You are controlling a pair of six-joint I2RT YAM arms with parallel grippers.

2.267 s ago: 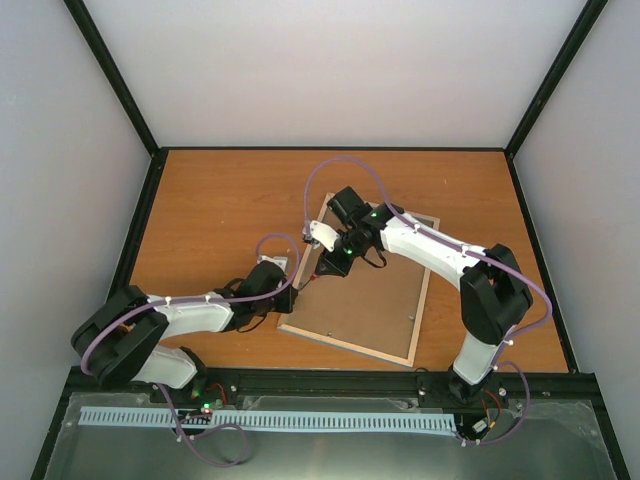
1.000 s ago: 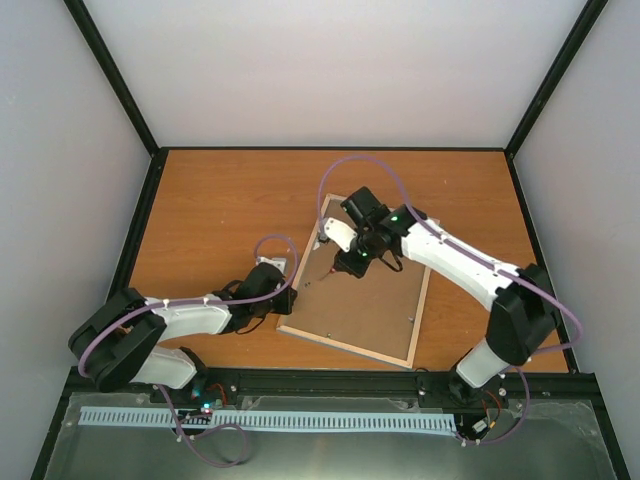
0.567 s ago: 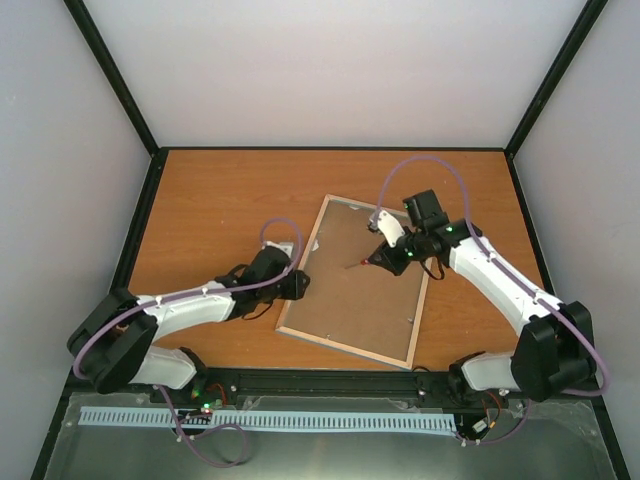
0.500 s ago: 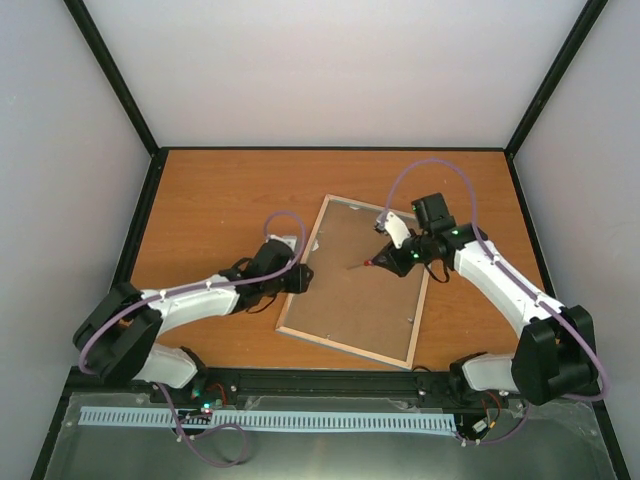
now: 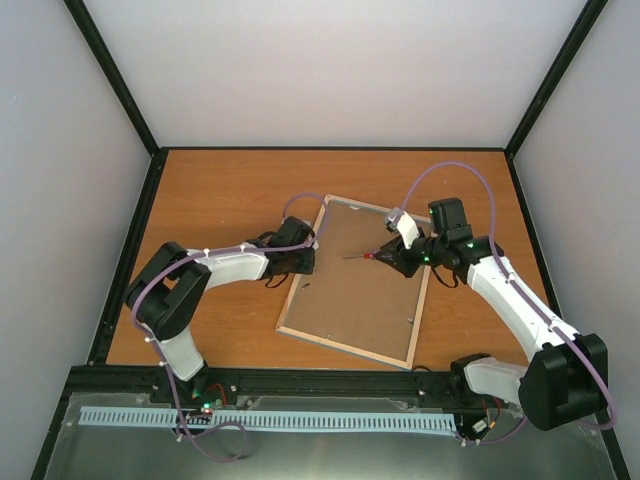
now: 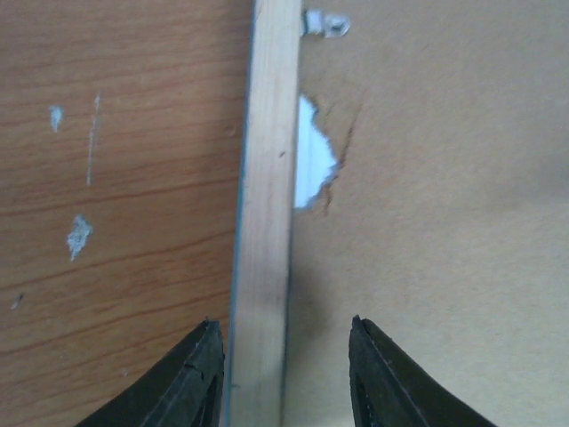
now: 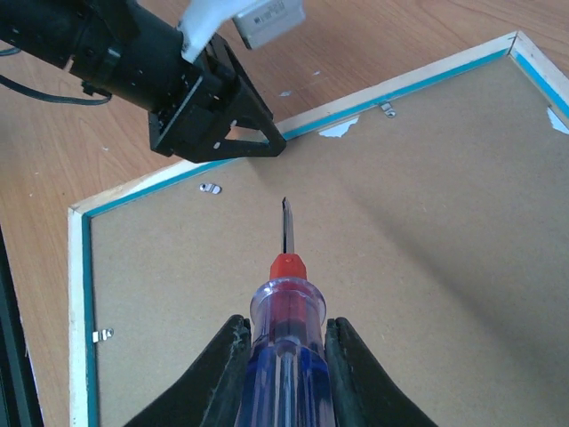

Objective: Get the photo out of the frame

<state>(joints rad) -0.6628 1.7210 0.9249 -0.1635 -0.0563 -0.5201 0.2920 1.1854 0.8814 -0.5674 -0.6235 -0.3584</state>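
Note:
The frame [image 5: 294, 300] lies face down on the table, its pale wood rim [image 6: 267, 222] around a brown backing board [image 5: 365, 300]. The photo is hidden under that board. My left gripper [image 5: 301, 262] hovers open over the frame's left rim, one finger [image 6: 197, 378] over the table and the other over the board. My right gripper [image 7: 286, 331] is shut on a screwdriver [image 7: 286, 307] with a blue handle and red collar. Its blade [image 5: 356, 257] points left above the board, towards the left gripper [image 7: 213, 116].
Small metal tabs [image 7: 210, 188] [image 7: 388, 109] [image 6: 324, 22] sit along the inner edge of the rim. The backing board has a torn spot [image 6: 311, 165] showing pale blue. The wooden table [image 5: 220, 190] is bounded by black rails and white walls.
My left gripper has opened and slid up the frame's left rim. My right arm has drawn back to the right with the screwdriver, off the left rim.

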